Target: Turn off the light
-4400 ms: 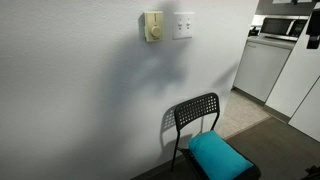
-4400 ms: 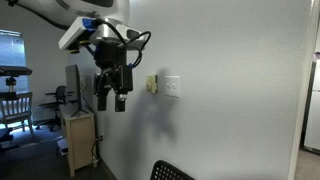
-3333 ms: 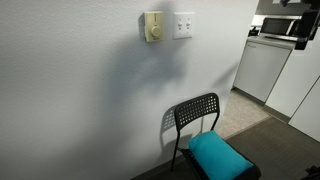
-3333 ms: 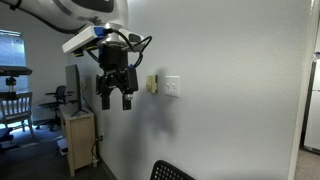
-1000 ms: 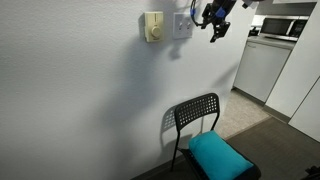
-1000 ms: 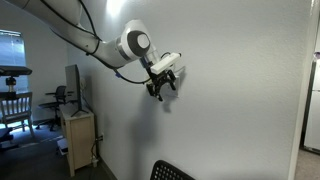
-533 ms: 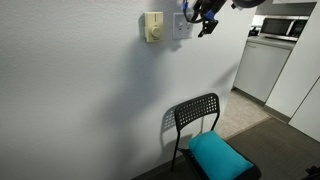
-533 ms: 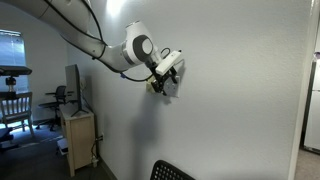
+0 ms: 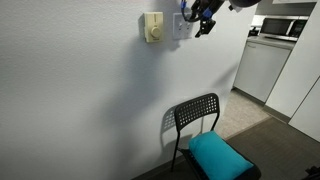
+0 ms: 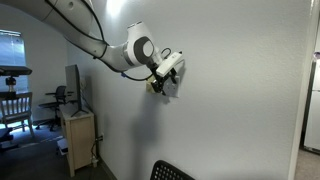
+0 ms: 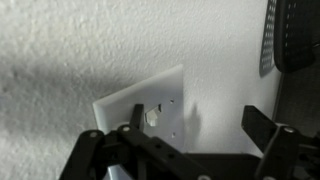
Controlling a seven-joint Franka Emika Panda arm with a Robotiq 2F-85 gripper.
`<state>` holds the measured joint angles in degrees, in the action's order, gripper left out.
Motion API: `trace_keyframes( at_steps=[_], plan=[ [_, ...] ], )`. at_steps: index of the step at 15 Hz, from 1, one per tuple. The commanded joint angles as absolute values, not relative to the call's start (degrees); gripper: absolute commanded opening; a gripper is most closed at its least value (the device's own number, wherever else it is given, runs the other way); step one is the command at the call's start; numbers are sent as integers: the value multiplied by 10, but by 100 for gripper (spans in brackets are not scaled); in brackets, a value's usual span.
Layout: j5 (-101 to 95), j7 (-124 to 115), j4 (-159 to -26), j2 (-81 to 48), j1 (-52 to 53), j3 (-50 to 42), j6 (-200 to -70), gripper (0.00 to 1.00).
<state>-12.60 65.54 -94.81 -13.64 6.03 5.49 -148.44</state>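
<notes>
Switch (image 11: 150, 105) is found high on the wall (image 9: 80, 90), just beside a dial box (image 9: 152, 27). Gripper (image 11: 197, 128) is held spread, right up at the plate. In the wrist view the plate is seen off-centre, with its toggle (image 11: 152, 117) just beside one finger (image 11: 135, 132); a press by that finger is judged likely.

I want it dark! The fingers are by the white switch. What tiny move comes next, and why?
Probably a small push toward the wall, pressing the switch: in the wrist view one of the open fingers sits right by its toggle.
</notes>
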Motion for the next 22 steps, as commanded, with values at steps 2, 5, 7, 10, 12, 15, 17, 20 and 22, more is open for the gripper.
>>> trace_keyframes(
  at_steps=[2,5,7,10,12,15,17,20,22],
  plan=[
    [-70,717,-914,-174,41,86,-1485,100],
    [-65,720,-910,-180,40,85,-1477,100],
    [-70,715,-909,-183,41,83,-1469,100],
    [-72,712,-907,-187,40,80,-1462,100],
    [-73,710,-907,-188,40,79,-1457,100],
    [-73,708,-912,-190,41,80,-1452,100],
    [-69,707,-916,-196,40,82,-1446,100],
    [-67,706,-921,-196,39,82,-1448,100],
    [-67,705,-921,-195,39,82,-1447,100]
  ],
)
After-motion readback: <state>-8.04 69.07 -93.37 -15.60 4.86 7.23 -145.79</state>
